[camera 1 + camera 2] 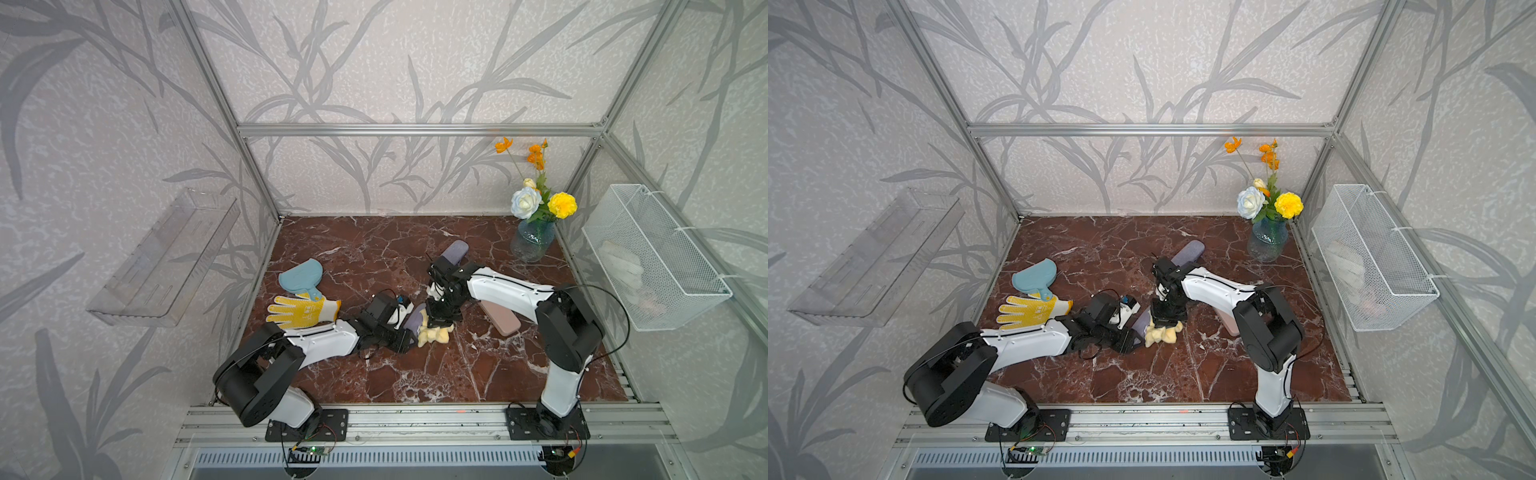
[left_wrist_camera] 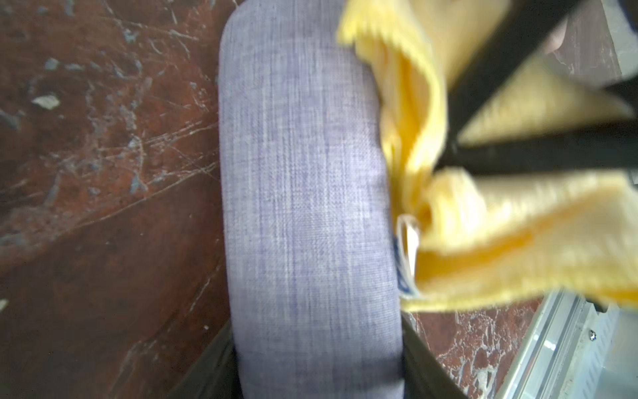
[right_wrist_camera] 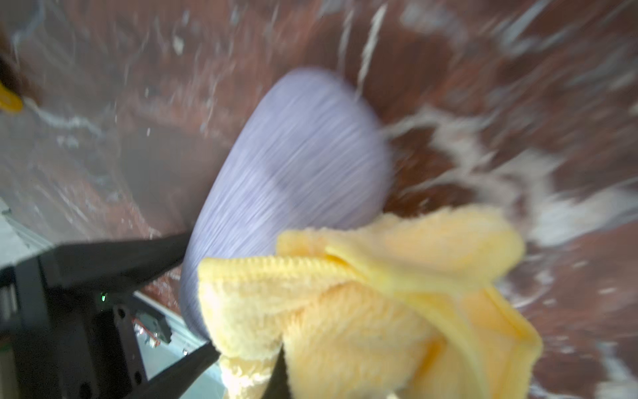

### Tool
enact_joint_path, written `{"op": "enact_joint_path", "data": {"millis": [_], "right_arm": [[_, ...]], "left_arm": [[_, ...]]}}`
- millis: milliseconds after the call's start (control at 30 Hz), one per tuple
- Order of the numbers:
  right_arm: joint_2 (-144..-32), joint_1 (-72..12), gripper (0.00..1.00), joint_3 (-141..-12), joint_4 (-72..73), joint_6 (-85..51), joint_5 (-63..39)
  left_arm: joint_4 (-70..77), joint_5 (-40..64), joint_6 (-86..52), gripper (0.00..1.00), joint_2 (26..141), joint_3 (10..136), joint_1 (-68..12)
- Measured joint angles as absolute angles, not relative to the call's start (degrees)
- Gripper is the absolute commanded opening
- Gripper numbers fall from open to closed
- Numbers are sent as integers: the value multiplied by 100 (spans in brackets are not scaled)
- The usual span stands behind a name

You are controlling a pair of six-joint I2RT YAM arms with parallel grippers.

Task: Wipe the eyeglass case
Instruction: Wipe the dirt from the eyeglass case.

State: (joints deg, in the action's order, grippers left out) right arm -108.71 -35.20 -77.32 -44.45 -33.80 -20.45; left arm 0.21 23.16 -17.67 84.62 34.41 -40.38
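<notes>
The left gripper (image 1: 409, 336) is pinching one end of the grey eyeglass case (image 2: 307, 207), its jaws pressing on both long sides. In both top views the case is sitting just below the middle of the frame, above the marble table (image 1: 436, 374). The right gripper (image 1: 441, 320) is clamping a yellow cloth (image 3: 362, 304) (bunched and folded), which is touching the case's long edge.

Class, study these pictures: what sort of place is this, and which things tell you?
Probably a robot test booth dressed as a home corner: an aluminium frame, leaf-print wallpaper, a marble-look tabletop and a vase of flowers.
</notes>
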Motion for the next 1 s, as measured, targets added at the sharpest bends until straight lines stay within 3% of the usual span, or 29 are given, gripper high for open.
{"op": "enact_joint_path", "data": {"millis": [267,400,600,1000], "right_arm": [[-10932,-2875,0,-7878,-4101,-3052,-1208],[-10381,-2893,0,-7432,-3962,-3011,-1341],[-9474,-3048,0,-6195,-3452,-3592,-2641],[-9677,-3260,0,-5522,-1275,-5175,-5111]], "left_arm": [[-1,2696,-1758,0,7734,3229,-4158],[47,2611,-1728,0,7258,3175,-4171],[296,2381,-1535,0,6899,3114,-4001],[598,2567,-1295,0,6984,3116,-3850]]}}
